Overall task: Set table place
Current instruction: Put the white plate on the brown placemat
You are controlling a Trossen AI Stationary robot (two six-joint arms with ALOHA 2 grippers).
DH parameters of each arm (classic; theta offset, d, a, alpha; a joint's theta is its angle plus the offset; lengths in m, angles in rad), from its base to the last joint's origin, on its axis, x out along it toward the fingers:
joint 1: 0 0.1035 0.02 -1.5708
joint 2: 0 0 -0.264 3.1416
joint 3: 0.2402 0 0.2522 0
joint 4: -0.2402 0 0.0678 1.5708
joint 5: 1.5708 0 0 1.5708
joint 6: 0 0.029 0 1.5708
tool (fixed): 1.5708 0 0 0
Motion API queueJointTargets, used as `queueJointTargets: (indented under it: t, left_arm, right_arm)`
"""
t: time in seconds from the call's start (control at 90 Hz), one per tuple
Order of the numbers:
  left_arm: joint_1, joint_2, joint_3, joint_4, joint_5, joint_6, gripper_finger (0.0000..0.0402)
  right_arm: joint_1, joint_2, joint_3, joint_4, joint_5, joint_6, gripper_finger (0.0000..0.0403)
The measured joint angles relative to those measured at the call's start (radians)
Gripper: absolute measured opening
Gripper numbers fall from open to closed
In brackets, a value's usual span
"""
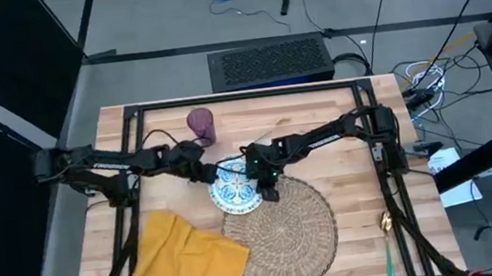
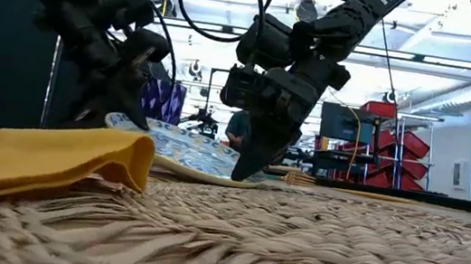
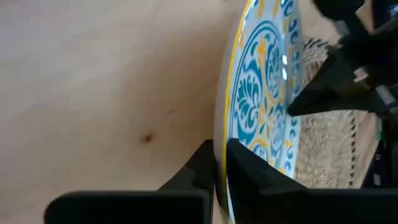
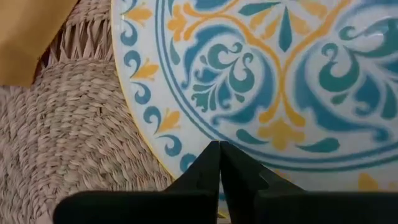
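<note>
Place setting is partly laid: the blue-green patterned white plate (image 1: 234, 190) sits tilted at the 10 o'clock rim of the round woven straw mat (image 1: 287, 235), half on the mat, half over the light butcher-block wooden surface (image 1: 342, 169), so it is not centred yet. Left pincer (image 1: 205, 173) comes in from 9 o'clock and pinches the plate's far rim, fingers pressed onto the edge in the left wrist view, that side lifted off the wood. Right pincer (image 1: 269, 191) comes in from 2 o'clock; its fingers (image 4: 214, 168) are pressed together, tips at the plate's mat-side rim, apparently bracing or nudging rather than gripping, though I can't confirm contact. Yellow cloth napkin (image 1: 188, 259) lies crumpled at 8 o'clock of the mat, overlapping its fringe, not folded or placed. Purple tumbler (image 1: 201, 125) stands upright at 11 o'clock, well apart from the mat; can't tell what, if anything, is in it. Plate holds nothing. Teal-handled gold spoon (image 1: 387, 243) lies at 3 o'clock near the surface's edge, apart from the mat; no other cutlery visible. My read: mat down, plate mid-placement; napkin, tumbler and spoon remain to be positioned.
</note>
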Motion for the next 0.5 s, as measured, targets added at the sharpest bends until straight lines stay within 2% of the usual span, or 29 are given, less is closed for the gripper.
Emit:
queueJointTargets:
  t: [0.156,0.322,0.5]
  left_arm:
    - [0.0,-0.042,0.0,-0.001,-0.001,0.003,0.0]
    - [0.002,-0.083,-0.003,0.002,-0.006,0.019,0.0]
    - [0.002,-0.137,-0.006,0.05,-0.019,0.027,0.0001]
  right_arm:
    - [0.0,-0.079,0.01,-0.043,0.061,-0.036,0.0]
    - [0.0,-0.267,0.085,-0.064,0.058,-0.068,0.0]
    - [-0.032,-0.484,0.141,-0.191,0.231,-0.102,0.0]
